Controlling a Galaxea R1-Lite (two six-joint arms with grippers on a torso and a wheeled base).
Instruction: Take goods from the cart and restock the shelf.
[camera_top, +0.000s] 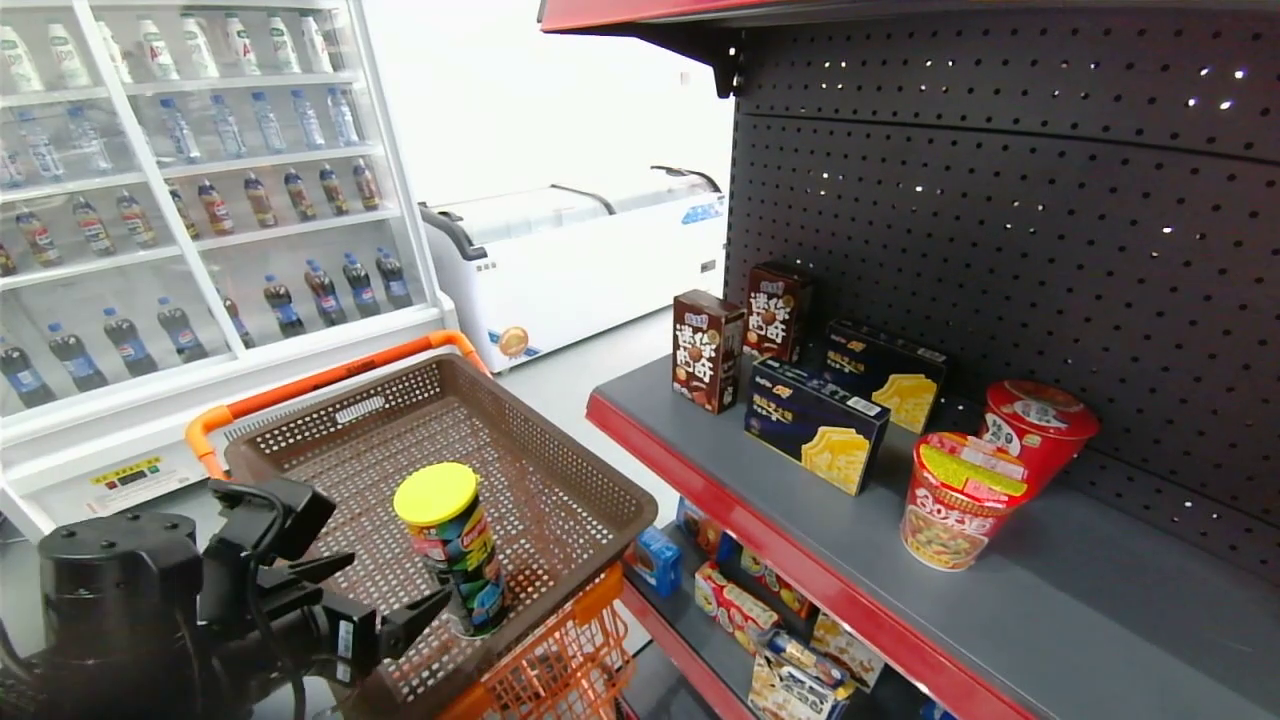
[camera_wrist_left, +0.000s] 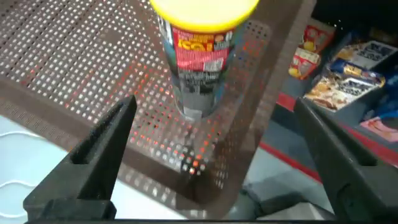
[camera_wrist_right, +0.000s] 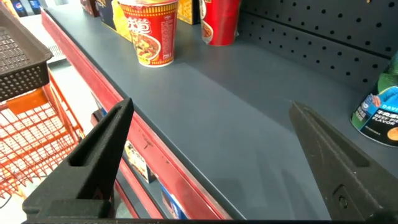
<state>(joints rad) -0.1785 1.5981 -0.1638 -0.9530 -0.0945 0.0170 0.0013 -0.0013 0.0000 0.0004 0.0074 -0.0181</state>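
One can (camera_top: 452, 545) stands just ahead of the left gripper (camera_top: 398, 582); both grippers gape wide, empty. Below the right gripper (camera_wrist_right: 211, 107) lies the shelf (camera_wrist_right: 205, 93).

Canister (camera_wrist_left: 200, 62) lid cropped by the picture edge (a blue can (camera_wrist_right: 380, 118) likewise).

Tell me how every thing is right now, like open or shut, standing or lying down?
Chip can: standing upright in the basket, yellow lid on, not gripped.
Left gripper: open, next to the can.
Right gripper: open, empty, over the shelf.
Basket: holds just the chip can.
Noodle cups: upright, lids on.
Brown boxes: standing, closed.
Blue boxes: lying on their long side, closed.
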